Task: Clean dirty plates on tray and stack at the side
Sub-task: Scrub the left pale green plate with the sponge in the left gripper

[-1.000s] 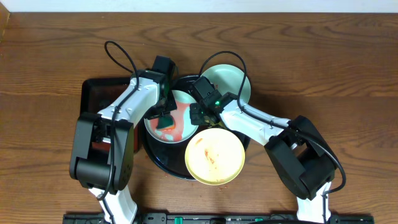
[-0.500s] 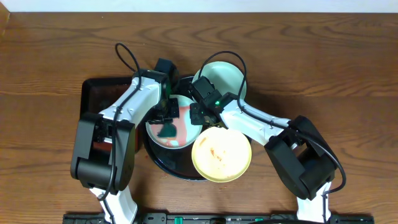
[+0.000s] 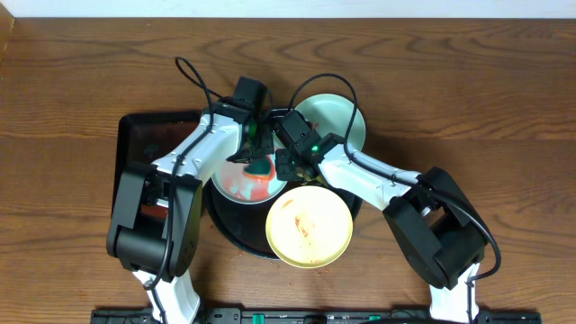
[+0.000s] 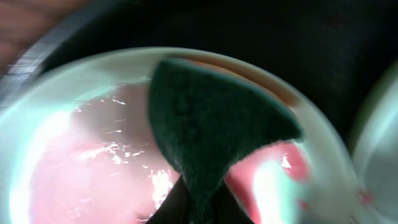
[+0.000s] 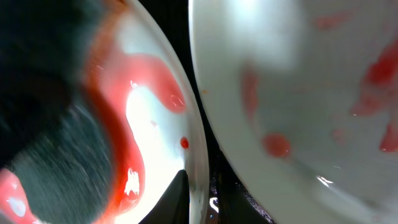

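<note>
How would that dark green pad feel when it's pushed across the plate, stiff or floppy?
Probably soft and bendy: the green pad folds into a wedge where the left gripper pinches it. Likely light: a pinch at one end carries it. Its fuzzy surface should drag rather than slide on the smeared plate.

Round black tray (image 3: 236,231) with yellow plate (image 3: 309,227), mint plate (image 3: 340,121) and red-smeared plate (image 3: 236,184), green sponge (image 3: 261,166) on the last.

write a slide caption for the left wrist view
Close-up: left gripper holds a dark green sponge against a red-smeared pale mint plate
</note>
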Tool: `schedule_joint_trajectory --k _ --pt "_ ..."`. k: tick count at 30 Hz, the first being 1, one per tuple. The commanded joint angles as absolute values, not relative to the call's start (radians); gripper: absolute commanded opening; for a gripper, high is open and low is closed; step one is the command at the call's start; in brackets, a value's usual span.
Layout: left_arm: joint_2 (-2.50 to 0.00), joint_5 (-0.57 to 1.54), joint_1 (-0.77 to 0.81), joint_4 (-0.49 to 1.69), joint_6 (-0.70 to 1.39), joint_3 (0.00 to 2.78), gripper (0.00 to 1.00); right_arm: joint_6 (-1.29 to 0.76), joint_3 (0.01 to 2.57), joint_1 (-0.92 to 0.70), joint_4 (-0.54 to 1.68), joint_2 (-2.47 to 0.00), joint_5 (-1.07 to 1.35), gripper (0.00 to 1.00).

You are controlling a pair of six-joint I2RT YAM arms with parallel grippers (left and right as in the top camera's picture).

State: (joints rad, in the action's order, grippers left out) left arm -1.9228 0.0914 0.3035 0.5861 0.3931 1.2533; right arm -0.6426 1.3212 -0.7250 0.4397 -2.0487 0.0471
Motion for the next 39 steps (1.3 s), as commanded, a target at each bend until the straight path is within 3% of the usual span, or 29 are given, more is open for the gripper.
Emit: schedule_joint_trajectory --k 1,9,17,21,30,33,39 --pt "-1.947 -0.317 0.29 0.602 0.538 1.252 0.07 -0.631 1.314 -0.735 0.453 -2.08 0.015 0.15" --pt "-1.947 -0.272 0.294 0.752 0.522 1.251 0.08 -0.631 1.314 -0.735 0.447 -2.08 0.015 0.14" --pt "-1.947 0.334 0.294 0.815 0.174 1.251 0.07 -0.631 1.314 -0.735 0.446 -2.08 0.016 0.14" --pt "-1.947 0.462 0.293 0.789 0.129 1.252 0.08 -0.631 1.314 -0.735 0.448 -2.08 0.016 0.15" --pt "-1.947 0.454 0.293 0.584 0.149 1.252 0.08 -0.631 1.314 -0.735 0.457 -2.08 0.016 0.15" --pt "-1.947 0.294 0.293 0.542 0.253 1.252 0.07 -0.631 1.314 -0.735 0.46 -2.08 0.016 0.14" --pt "-1.947 -0.219 0.293 0.621 0.541 1.252 0.07 -0.631 1.314 -0.735 0.461 -2.08 0.016 0.15"
